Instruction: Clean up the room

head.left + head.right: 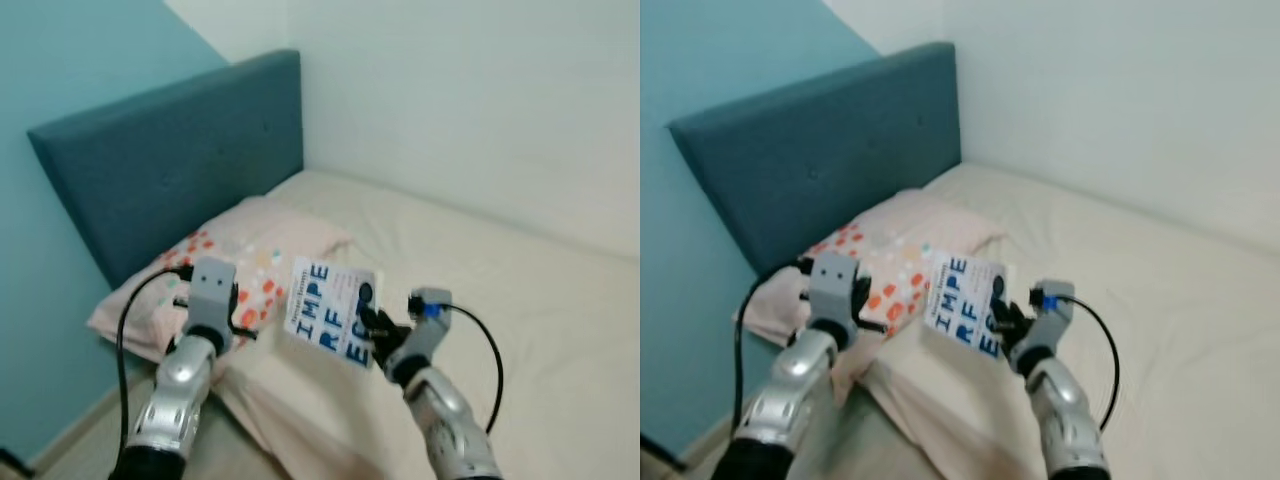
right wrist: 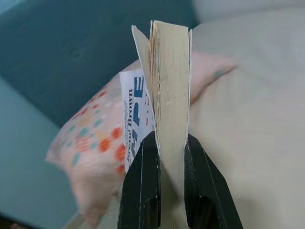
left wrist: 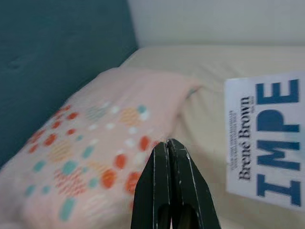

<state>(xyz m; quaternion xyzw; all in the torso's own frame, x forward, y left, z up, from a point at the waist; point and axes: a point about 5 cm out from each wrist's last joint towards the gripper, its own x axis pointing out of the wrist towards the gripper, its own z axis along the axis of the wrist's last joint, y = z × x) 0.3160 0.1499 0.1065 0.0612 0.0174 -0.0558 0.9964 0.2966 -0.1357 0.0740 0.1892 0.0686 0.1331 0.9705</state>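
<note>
Lower centre of frame: right gripper (image 1: pixel 366 318) clamps the white paperback book with blue lettering (image 1: pixel 330 311), held upright above the cream mattress's (image 1: pixel 520 300) edge; left gripper (image 3: pixel 167 153), pinched empty, hovers by the spotted pink pillow (image 1: pixel 235 265)

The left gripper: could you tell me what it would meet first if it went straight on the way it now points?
Most likely the dotted pillow: the left gripper, fingers shut, points over it toward the white wall. Depth is unclear, so it might pass just above.
</note>
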